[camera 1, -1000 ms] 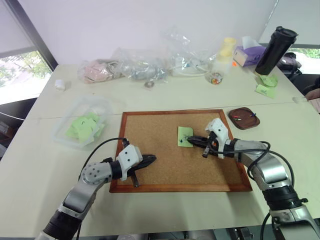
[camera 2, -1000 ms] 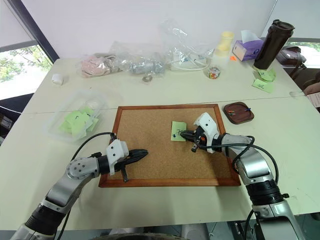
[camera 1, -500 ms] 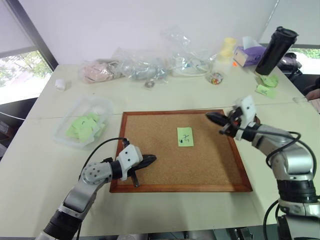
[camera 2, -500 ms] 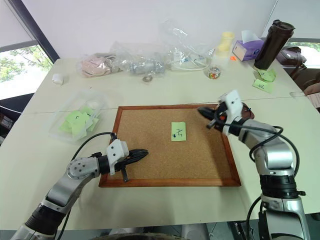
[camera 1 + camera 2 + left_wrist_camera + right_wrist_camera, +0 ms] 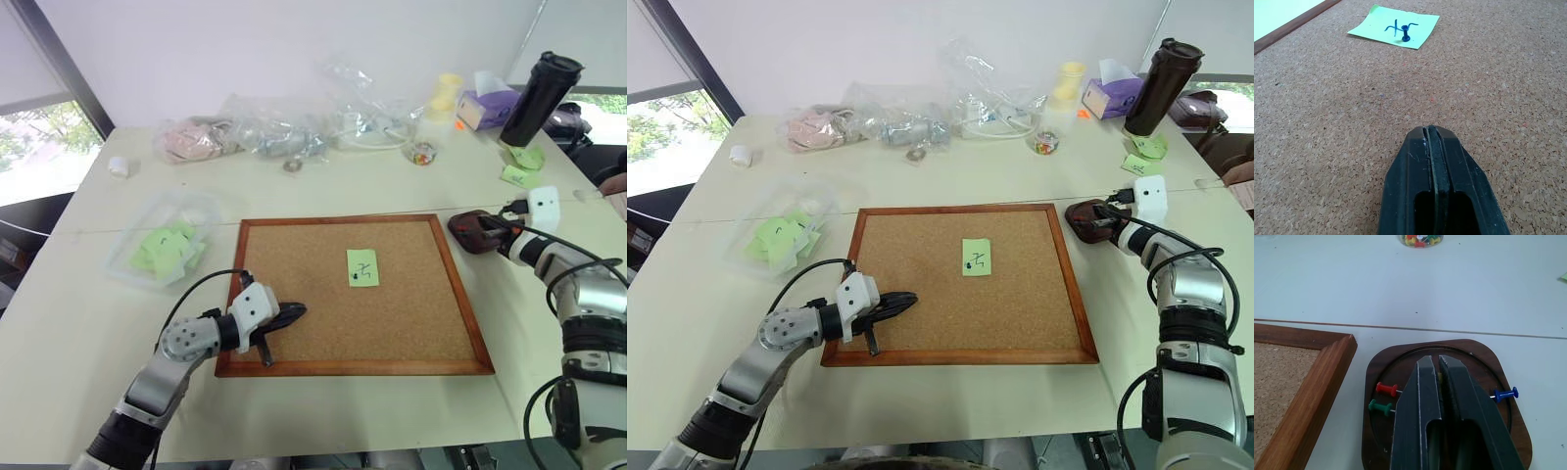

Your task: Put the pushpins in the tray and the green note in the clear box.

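Right arm is stretched out to the side, its tool (image 5: pixel 1439 377) over the brown tray (image 5: pixel 1396 360) with fingers nearly shut, maybe pinching something yellowish. Red, green and blue pushpins (image 5: pixel 1386 388) lie flat in the tray. Left tool (image 5: pixel 1431 134) rests closed on the cork board (image 5: pixel 323 313), pointing toward the green note (image 5: pixel 362 267), still pinned by a dark pushpin (image 5: pixel 1405 37).

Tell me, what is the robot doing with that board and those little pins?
The robot is clearing a wood-framed cork board. Its right gripper, fingers nearly together, hangs over the small dark brown tray, where a red pushpin, a green one and a blue one already lie. The small pale green paper note sits on the cork with a dark pushpin stuck in it. The left gripper rests shut on the board. The clear plastic box waits beside the board.
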